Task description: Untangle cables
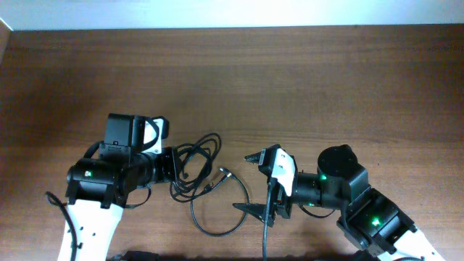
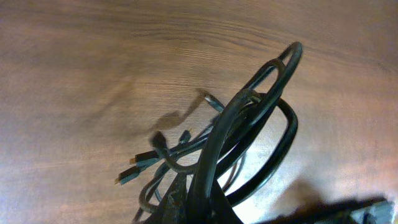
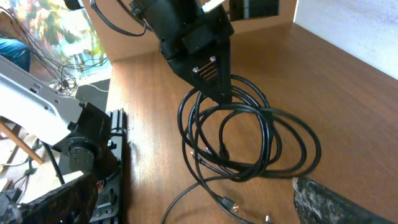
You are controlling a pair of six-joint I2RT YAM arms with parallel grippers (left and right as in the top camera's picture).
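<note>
Ahead of the left gripper (image 3: 216, 92), clamped on the cables (image 3: 249, 146), loops lie knotted (a tug could cinch them); right gripper (image 1: 254, 181) gapes empty.

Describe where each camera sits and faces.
Overhead: above the wooden table, looking down; left arm, right arm, thin black cables between.
Left wrist: on the left arm, facing cable loops past its shut left gripper.
Right wrist: on the right arm, facing across the table; both fingers of its open right gripper.
Shared: overhead and right wrist both show the left gripper clamping cables.
</note>
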